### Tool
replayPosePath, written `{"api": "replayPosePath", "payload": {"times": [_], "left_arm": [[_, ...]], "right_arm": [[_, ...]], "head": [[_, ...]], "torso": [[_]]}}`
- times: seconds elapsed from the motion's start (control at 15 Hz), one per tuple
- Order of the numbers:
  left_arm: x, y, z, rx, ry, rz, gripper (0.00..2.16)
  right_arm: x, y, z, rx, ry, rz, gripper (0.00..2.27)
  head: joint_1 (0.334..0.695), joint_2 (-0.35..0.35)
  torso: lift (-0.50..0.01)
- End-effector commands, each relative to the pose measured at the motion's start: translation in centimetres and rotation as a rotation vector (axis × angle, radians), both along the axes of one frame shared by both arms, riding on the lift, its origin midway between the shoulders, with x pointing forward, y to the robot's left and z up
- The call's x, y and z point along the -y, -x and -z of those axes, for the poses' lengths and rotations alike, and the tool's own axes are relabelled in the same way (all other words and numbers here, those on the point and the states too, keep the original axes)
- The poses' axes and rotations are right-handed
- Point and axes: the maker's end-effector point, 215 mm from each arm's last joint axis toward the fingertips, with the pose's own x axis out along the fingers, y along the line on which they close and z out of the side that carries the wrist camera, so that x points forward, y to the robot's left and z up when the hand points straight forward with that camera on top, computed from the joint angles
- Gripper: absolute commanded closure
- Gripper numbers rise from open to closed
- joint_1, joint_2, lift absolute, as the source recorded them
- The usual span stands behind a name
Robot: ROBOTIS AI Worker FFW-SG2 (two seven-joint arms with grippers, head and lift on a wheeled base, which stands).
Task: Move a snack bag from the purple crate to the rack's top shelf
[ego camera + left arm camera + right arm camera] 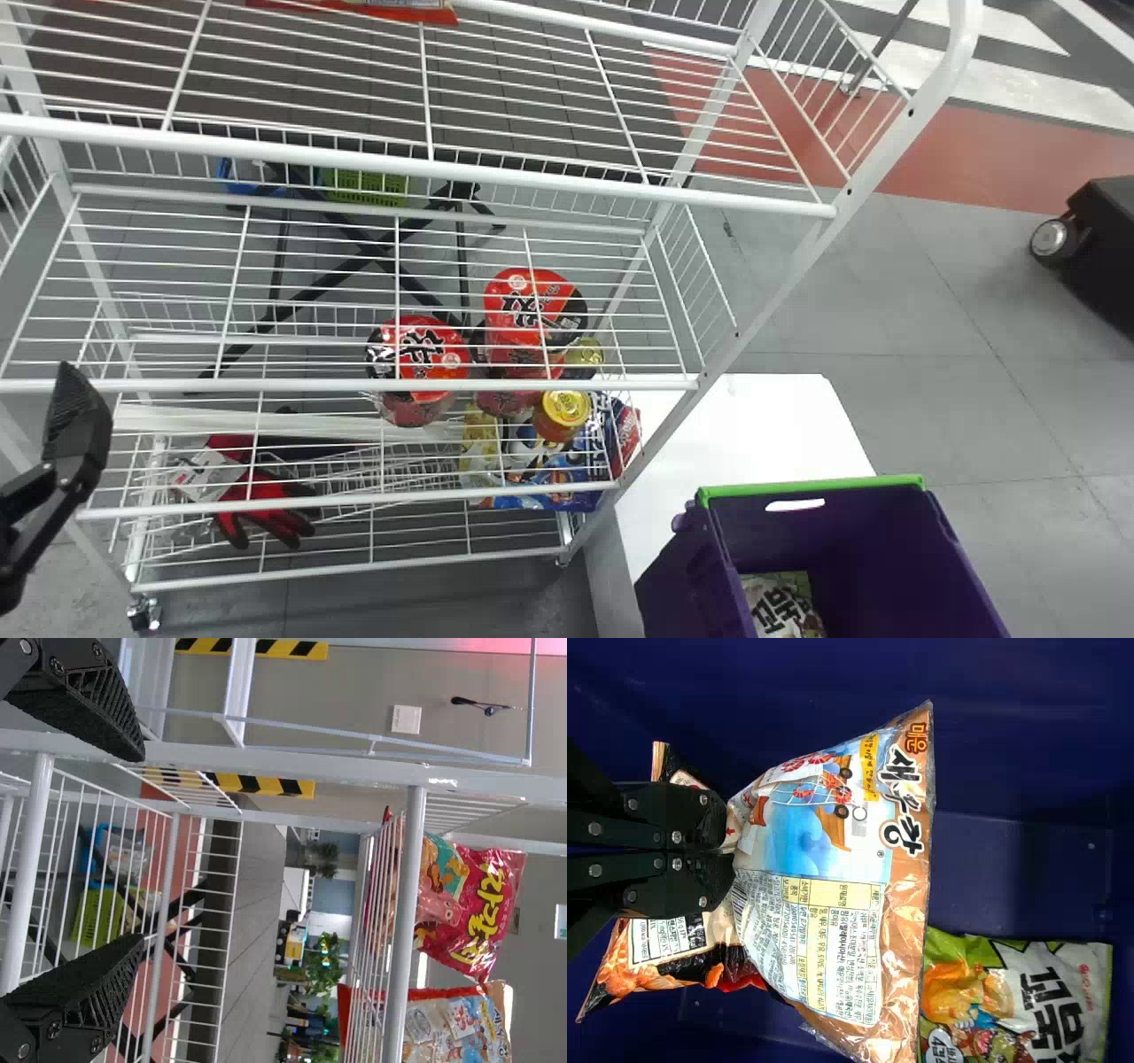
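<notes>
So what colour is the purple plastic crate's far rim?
The far rim is bright green, clearest in the head view.

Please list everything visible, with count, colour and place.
Wire rack: one, white, left.
Plastic crate: one, purple, lower right.
Tabletop: one, white, beside rack.
Snack bags: three, orange, green, black, at crate.
More snack bags: at least two, red, top shelf.
Round tubs: several, red, lower shelf.
Lidded jar: one or more, yellow, near tubs.
Work gloves: some, red, lower rack.
Basket: one, green, behind rack.
Left gripper: one, black, jaws open, beside rack.
Right gripper: one, black, gripping orange bag.
</notes>
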Motion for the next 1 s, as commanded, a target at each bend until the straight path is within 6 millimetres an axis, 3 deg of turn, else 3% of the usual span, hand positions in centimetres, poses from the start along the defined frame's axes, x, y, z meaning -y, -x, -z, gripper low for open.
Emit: {"api": "replayPosePath", "payload": {"times": [0.0,0.53,0.67,0.93], "left_arm": [[-0.1,0.0,-0.2,0.005,-0.001,-0.002,0.09],[0.5,0.3,-0.4,0.005,-0.005,0.0,0.09],[0.2,0.6,-1.5,0.047,-0.005,-0.007,0.09],[0.2,0.7,-1.7,0.048,-0.005,-0.007,0.09]], "right_arm": [[0.0,-0.3,-0.1,0.002,0.0,0.007,1.67],[0.2,-1.3,-1.2,0.008,0.004,0.032,1.67],[0.1,-1.5,-1.5,0.012,0.0,0.033,1.67],[0.2,-1.5,-1.5,0.009,0.004,0.029,1.67]], "head": [[0.695,-0.35],[0.695,-0.35],[0.695,-0.35],[0.695,-0.35]], "torso": [[-0.263],[-0.231],[-0.223],[-0.207]]}}
